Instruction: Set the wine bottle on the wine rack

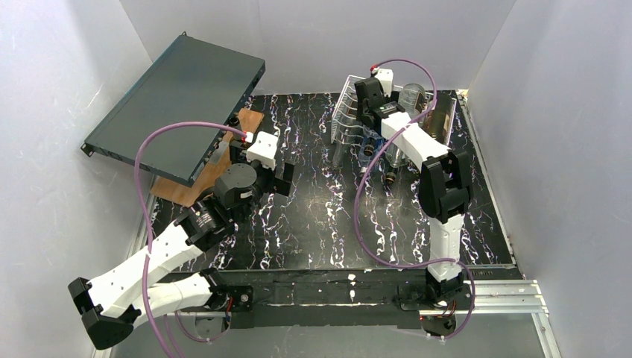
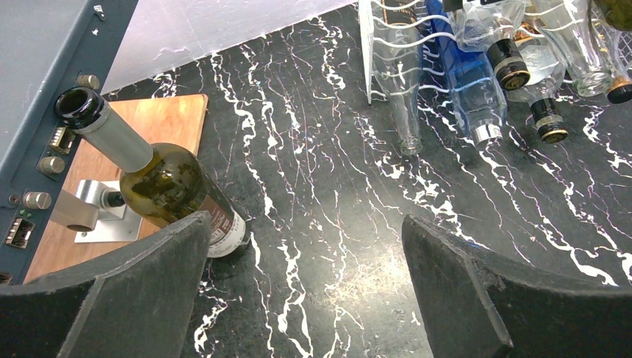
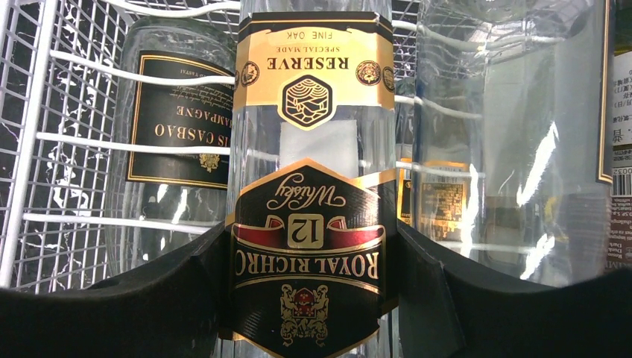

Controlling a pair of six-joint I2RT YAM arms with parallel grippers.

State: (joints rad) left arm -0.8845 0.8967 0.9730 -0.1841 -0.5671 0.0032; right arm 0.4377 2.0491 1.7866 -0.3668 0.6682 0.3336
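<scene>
Black veined table (image 2: 335, 164), both arms reaching out over it.
Left tool (image 2: 305, 246) stands wide apart beside the green wine bottle (image 2: 160, 183), which is upright at the wooden board (image 2: 171, 119), left of the wrist view. At the overhead view's upper right, the right tool (image 3: 309, 246) is clamped on a clear whisky-labelled bottle (image 3: 313, 104) at the white wine rack (image 3: 45, 142).

The top camera hangs above and behind my bases, which sit along the bottom of its frame, and looks down over the whole table (image 1: 328, 224). The camera on my left gripper (image 2: 305, 224) looks forward and down from well back and catches the wine rack (image 2: 387, 45) at its upper right. The top view shows the same rack at upper centre. The camera on my right gripper (image 3: 309, 239) sits close against a whiskey-labelled bottle (image 3: 309, 112) in that rack.
</scene>
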